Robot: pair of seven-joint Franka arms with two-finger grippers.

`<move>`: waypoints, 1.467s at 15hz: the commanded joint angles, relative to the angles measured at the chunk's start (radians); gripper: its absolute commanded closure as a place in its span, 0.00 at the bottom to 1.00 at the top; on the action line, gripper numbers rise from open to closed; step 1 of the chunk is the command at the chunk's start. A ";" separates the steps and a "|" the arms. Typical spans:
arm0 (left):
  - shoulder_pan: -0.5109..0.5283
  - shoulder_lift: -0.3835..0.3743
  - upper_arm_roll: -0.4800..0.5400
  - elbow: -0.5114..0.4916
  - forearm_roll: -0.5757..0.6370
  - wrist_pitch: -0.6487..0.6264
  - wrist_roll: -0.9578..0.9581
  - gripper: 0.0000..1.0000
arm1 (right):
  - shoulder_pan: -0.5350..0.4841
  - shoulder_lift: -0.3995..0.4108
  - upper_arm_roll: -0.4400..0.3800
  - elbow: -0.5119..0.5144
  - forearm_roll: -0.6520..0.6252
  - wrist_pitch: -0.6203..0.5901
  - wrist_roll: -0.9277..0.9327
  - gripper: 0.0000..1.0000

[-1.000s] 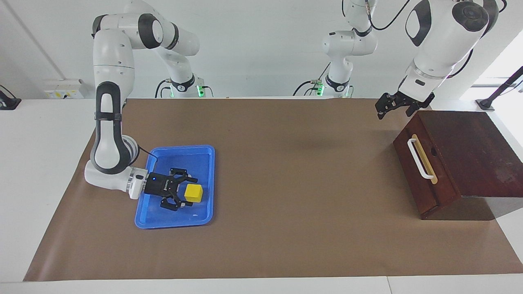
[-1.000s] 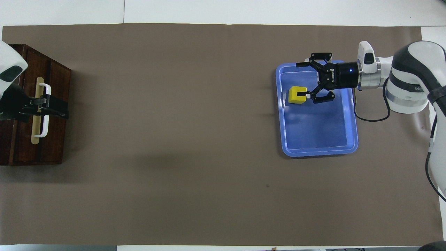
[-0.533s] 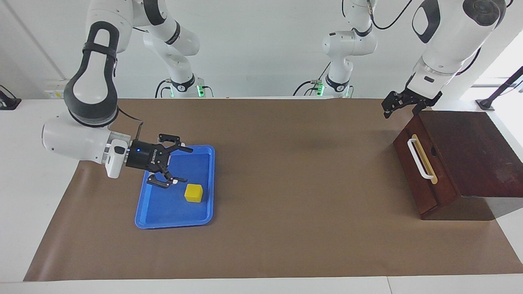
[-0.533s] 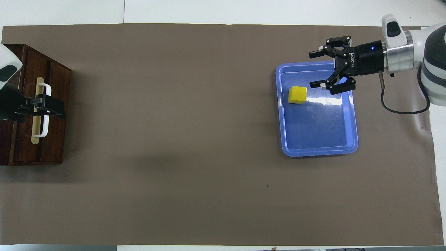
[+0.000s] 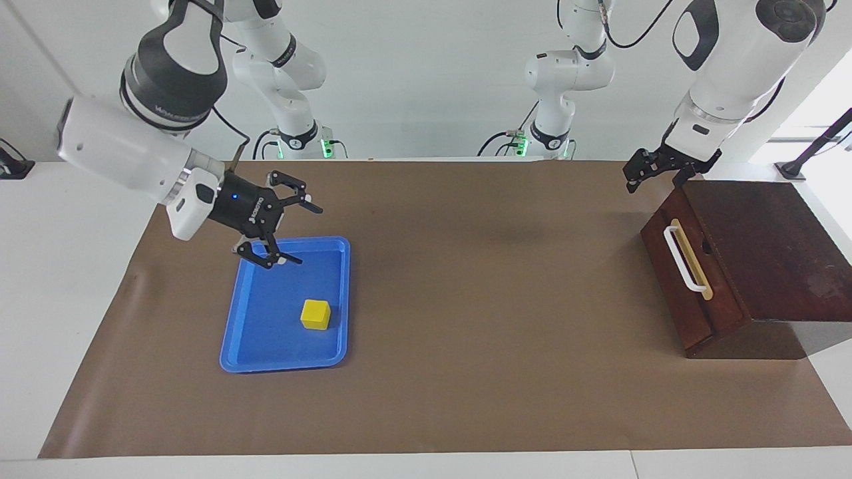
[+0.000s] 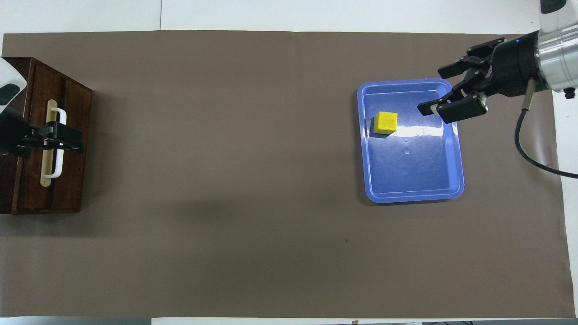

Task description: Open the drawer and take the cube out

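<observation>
The yellow cube [image 5: 315,314] lies in the blue tray [image 5: 266,356], shown also in the overhead view as cube [image 6: 385,123] and tray [image 6: 415,189]. My right gripper [image 5: 309,235] is open and empty, raised above the tray and apart from the cube; it also shows in the overhead view [image 6: 430,90]. The dark wooden drawer [image 5: 692,303] is closed, with its white handle [image 5: 684,261] at the front. My left gripper [image 5: 649,174] hangs in the air by the box's upper front edge, over the handle [image 6: 56,167] in the overhead view [image 6: 58,137].
Brown paper [image 5: 466,299] covers the table. The dark wooden box [image 5: 772,246] stands at the left arm's end of the table. The tray stands toward the right arm's end.
My right gripper has lifted up and away from the cube, which stays in the tray. My left gripper has shifted slightly toward the box.
</observation>
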 commanded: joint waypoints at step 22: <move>0.009 -0.011 -0.005 -0.007 -0.013 -0.007 0.002 0.00 | 0.067 -0.183 -0.068 -0.215 -0.504 -0.075 0.782 0.00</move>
